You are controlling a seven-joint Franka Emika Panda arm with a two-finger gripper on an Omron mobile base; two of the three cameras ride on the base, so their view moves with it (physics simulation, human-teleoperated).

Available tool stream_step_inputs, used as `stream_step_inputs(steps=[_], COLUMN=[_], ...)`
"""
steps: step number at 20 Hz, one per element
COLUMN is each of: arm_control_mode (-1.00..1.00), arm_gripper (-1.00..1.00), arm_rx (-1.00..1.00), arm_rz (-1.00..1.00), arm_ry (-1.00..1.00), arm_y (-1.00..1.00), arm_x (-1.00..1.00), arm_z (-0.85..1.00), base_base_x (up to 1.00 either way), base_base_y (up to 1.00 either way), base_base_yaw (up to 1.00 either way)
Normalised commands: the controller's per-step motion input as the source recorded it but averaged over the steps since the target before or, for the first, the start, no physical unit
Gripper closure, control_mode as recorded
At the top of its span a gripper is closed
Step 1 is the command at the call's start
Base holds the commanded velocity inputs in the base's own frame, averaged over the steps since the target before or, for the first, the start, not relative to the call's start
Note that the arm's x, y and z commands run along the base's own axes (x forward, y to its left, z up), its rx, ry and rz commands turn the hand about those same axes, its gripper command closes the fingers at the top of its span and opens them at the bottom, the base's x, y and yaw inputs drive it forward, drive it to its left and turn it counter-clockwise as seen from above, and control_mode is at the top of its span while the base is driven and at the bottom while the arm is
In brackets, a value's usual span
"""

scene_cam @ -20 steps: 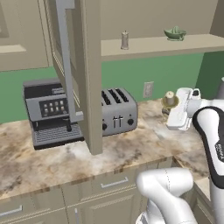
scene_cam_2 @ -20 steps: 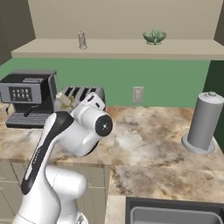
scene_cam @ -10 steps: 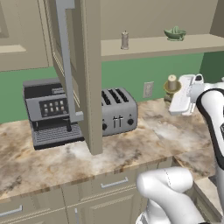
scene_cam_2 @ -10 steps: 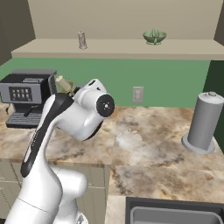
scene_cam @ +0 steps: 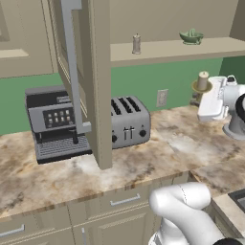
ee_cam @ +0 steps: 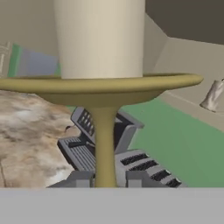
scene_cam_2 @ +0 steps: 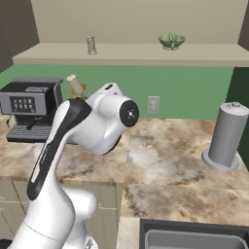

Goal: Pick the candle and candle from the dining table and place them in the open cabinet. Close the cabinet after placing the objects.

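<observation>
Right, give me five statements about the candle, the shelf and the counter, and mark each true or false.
1. The end effector grips the candle by the thin stem of its gold holder. True.
2. The held candle rests on the counter. False: it is lifted in the air above the counter.
3. A green bowl sits on the open shelf. True.
4. The toaster stands on the shelf beside the bowl. False: it stands on the counter, next to the coffee machine.
5. The cabinet door is shut. False: it stands open, swung out over the counter.
</observation>
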Motion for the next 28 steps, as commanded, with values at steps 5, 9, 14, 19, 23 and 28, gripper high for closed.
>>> stream_step_inputs(steps=[5,9,14,19,23,28], arm_control_mode=[-1.0,-1.0,-1.0,-1.0,-1.0,-1.0], arm_gripper=[1.0,1.0,1.0,1.0,1.0,1.0], arm_rx=[0.08,0.03,0.01,0.04,0.04,0.03], arm_rz=[0.0,0.0,0.0,0.0,0.0,0.0], arm_ry=[0.0,0.0,-0.01,-0.02,0.0,0.02], arm_y=[0.0,0.0,0.0,0.0,0.0,0.0], arm_x=[-0.15,-0.16,-0.13,-0.05,0.0,0.23], arm_z=[0.45,0.52,0.43,0.44,0.44,0.3], base_base_x=[0.0,0.0,0.0,0.0,0.0,0.0], base_base_y=[0.0,0.0,0.0,0.0,0.0,0.0], base_base_yaw=[0.0,0.0,0.0,0.0,0.0,0.0])
